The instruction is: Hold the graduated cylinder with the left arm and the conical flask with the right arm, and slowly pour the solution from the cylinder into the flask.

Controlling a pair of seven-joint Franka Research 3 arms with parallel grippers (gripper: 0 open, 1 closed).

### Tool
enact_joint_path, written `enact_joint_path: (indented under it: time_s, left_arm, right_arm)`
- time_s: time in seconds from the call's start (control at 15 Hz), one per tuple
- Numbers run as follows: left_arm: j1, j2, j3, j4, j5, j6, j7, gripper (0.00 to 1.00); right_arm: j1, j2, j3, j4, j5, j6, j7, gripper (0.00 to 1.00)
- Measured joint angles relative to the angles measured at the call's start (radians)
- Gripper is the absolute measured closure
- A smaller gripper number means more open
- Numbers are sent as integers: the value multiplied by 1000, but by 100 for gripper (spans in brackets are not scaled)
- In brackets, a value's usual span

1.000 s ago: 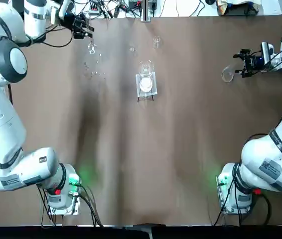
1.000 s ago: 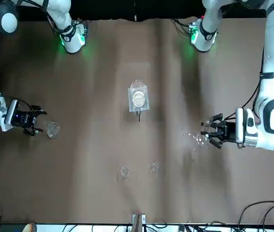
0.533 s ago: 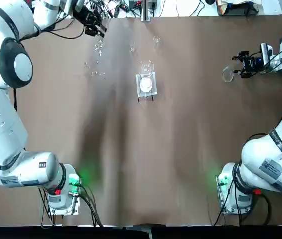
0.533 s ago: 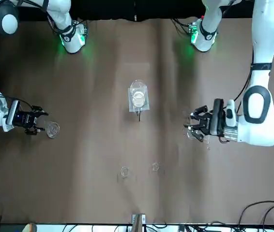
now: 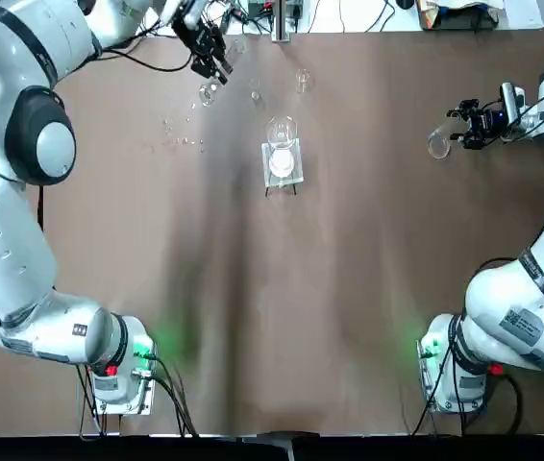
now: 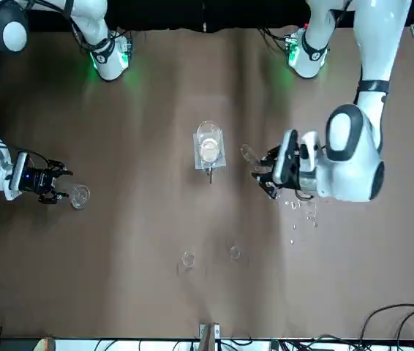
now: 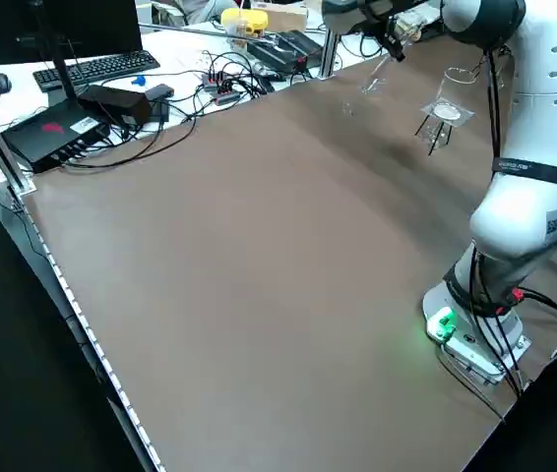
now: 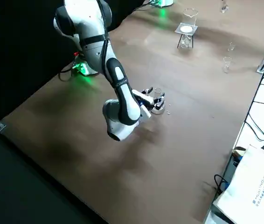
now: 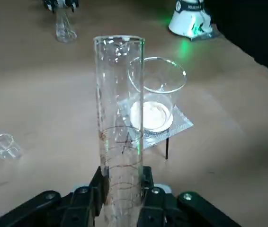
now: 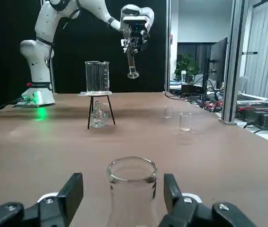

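Left wrist view: fingers [image 9: 94,189] clamp graduated cylinder [image 9: 120,137]; conical flask [image 10: 131,189] between spread right fingers [image 10: 72,191].

My arms [image 5: 8,230] are white with grey joint caps, and my grippers [image 6: 271,172] are black. Black cables run along my forearms. Green lights glow at my bases [image 5: 128,370], beside small red buttons and QR stickers.

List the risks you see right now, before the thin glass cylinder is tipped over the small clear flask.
1. The left gripper holds the thin clear graduated cylinder high near the wide clear beaker on its wire stand; a swing might knock it.
2. The right gripper straddles the small clear conical flask with fingers apart, so the flask seems ungripped and far from the cylinder.
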Motion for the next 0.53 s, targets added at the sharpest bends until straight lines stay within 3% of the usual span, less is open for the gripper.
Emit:
enact_joint_path:
  time_s: [0.33, 0.53]
  left_arm:
    - [-76, -7, 0, -6, 77, 48, -71, 66]
    - [-124, -22, 0, -6, 203, 52, -163, 66]
  right_arm:
    - [1, 0, 0, 1, 0, 0, 0, 23]
    - [1, 0, 0, 2, 0, 0, 0, 29]
